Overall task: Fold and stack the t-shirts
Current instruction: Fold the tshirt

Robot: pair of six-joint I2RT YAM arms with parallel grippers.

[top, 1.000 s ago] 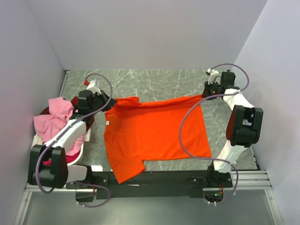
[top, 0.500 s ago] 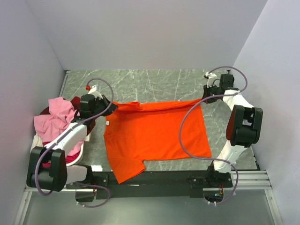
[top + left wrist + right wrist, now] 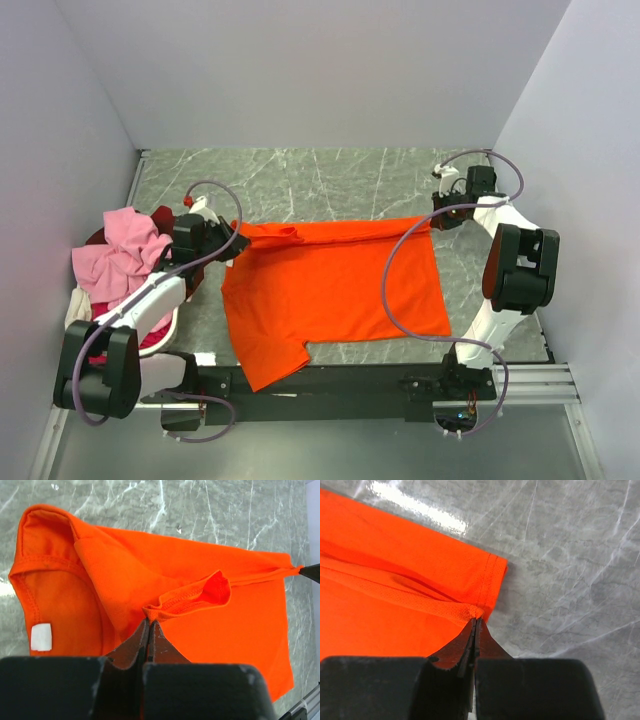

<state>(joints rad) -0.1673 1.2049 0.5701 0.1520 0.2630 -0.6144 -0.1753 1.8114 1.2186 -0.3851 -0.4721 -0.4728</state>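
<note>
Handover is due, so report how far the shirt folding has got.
Done: no folded stack shows yet. In hand: the orange t-shirt lies spread on the table, its far edge pinched by the left hand at a sleeve and the right hand at the hem corner. Left: fold it, then the pink t-shirts heaped at the left.

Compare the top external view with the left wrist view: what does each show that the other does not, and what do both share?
Only the top external view shows the pink t-shirts heaped at the left and the orange t-shirt in full outline, stretched between the two arms. Only the left wrist view shows the stitched hem bunched just beyond the shut fingertips of the left gripper. Both show the orange t-shirt, the left gripper pinching it, and the marbled table.
</note>
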